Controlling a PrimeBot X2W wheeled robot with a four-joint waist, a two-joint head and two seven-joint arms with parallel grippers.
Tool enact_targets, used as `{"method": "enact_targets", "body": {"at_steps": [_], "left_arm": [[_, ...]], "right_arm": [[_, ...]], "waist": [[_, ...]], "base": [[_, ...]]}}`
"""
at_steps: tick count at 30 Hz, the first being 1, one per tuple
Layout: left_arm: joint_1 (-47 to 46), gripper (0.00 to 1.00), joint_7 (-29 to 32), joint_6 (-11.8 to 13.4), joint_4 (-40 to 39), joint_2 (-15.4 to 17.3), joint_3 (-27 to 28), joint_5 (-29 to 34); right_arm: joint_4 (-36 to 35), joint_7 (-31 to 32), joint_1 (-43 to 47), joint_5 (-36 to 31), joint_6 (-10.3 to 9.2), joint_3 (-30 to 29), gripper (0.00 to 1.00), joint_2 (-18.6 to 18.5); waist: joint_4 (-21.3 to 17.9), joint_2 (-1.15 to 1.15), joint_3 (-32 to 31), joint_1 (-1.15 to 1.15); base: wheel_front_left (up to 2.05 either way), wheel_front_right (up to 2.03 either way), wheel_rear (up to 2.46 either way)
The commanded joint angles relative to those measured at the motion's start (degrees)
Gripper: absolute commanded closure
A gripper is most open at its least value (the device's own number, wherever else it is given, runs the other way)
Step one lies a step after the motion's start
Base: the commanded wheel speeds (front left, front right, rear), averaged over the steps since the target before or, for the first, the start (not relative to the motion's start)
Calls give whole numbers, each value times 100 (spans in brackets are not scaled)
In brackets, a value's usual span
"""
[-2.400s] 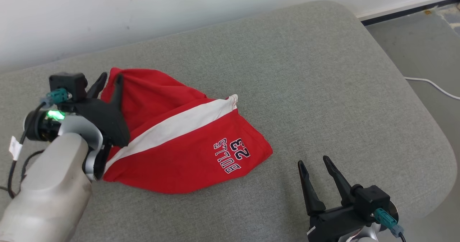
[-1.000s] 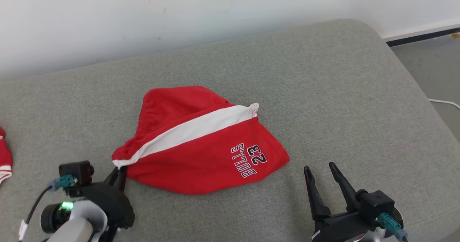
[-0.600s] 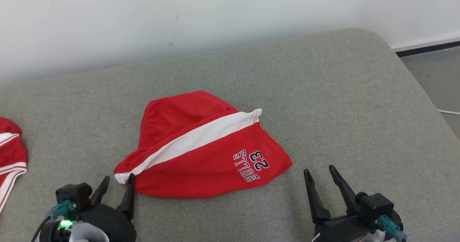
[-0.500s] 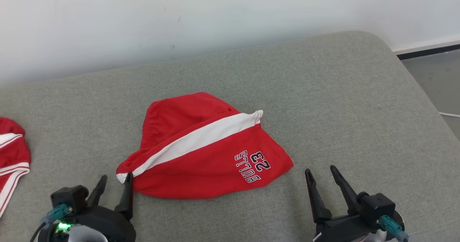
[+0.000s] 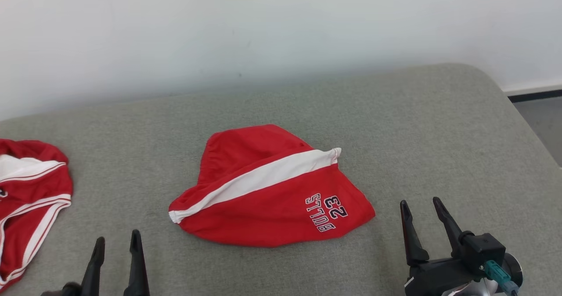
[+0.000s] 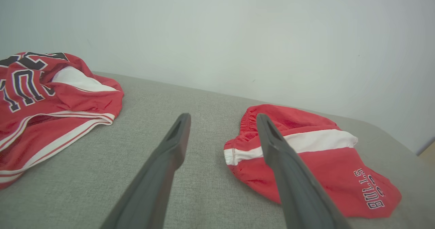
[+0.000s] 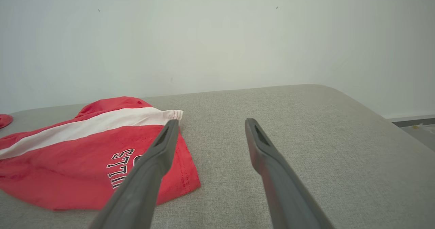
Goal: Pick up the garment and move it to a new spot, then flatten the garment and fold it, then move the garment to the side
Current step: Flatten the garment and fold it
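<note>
The garment [image 5: 268, 190] is a pair of red shorts with a white stripe and dark "BULLS 23" lettering, lying mostly flat, folded over on itself, on the grey cushion. It also appears in the left wrist view as the garment [image 6: 306, 157] and in the right wrist view as the garment [image 7: 85, 147]. My left gripper [image 5: 116, 243] is open near the bottom left, apart from the shorts' white-edged corner, with nothing between its fingers [image 6: 170, 154]. My right gripper [image 5: 421, 208] is open at the lower right, just right of the shorts and clear of them.
A second red garment [image 5: 26, 199] with white trim and dark lettering lies at the cushion's left end, seen too as the second garment [image 6: 40, 96]. The grey cushion [image 5: 439, 133] rounds off at the right, with floor [image 5: 544, 120] beyond. A white wall runs behind.
My left gripper has opened, let go of the shorts' corner and drawn back toward me. The camera has shifted, bringing the second garment further into view. The right gripper stays open.
</note>
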Motion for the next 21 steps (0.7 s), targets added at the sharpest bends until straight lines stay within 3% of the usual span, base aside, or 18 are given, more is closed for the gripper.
{"method": "enact_targets", "body": {"at_steps": [1,6,15,21], "left_arm": [[179,0,-3,-152,-37,-128,189,190],[496,0,-3,-547,32,-507,611,606],[541,0,-4,-950,182,-839,956,961],[364,0,-4,-1116,143,-926,1052,1106]], "right_arm": [[4,-5,-54,-79,-15,-56,0,-4],[234,-4,-178,-113,-15,-156,0,-5],[871,97,-562,-218,-15,-165,0,-5],[1377,743,-1210,-182,-15,-158,0,-5]], "waist": [[169,0,-149,0],[300,0,-251,0],[484,0,-244,0],[572,0,45,0]], "base": [[0,0,0],[0,0,0],[0,0,0],[0,0,0]]}}
